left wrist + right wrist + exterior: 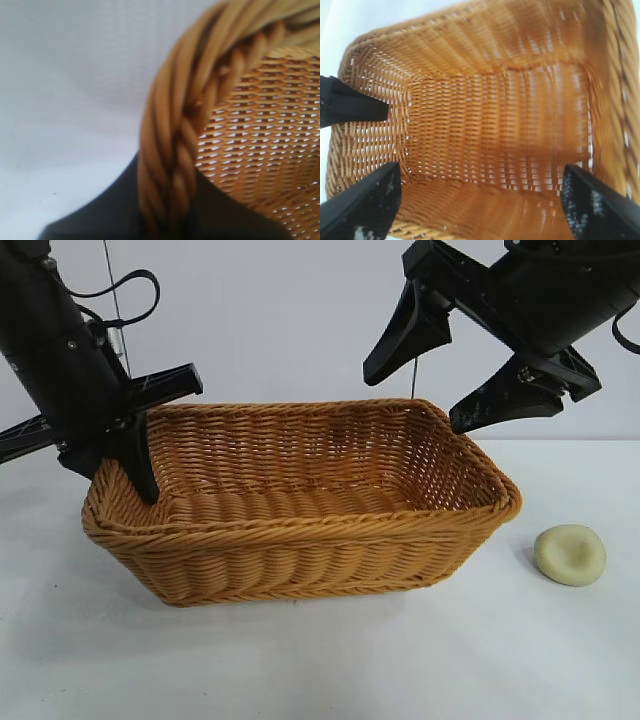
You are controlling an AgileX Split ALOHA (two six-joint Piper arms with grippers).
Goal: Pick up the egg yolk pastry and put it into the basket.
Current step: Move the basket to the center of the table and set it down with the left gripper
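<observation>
The egg yolk pastry (pixel 570 555), a pale cream lump with a shallow dent, lies on the white table just right of the basket (pixel 300 540). My left gripper (pixel 112 476) is shut on the braided rim at the basket's left end; the left wrist view shows the rim (pixel 175 125) running between the dark jaws (pixel 167 212). My right gripper (pixel 418 400) hangs open and empty above the basket's right end, up and left of the pastry. The right wrist view looks down into the empty basket (pixel 495 125) between its spread fingers (pixel 480 170). The pastry shows only in the exterior view.
The white table (pixel 320 660) runs in front of the basket and to its right around the pastry. A finger of my left gripper (pixel 350 107) shows inside the basket's far end in the right wrist view.
</observation>
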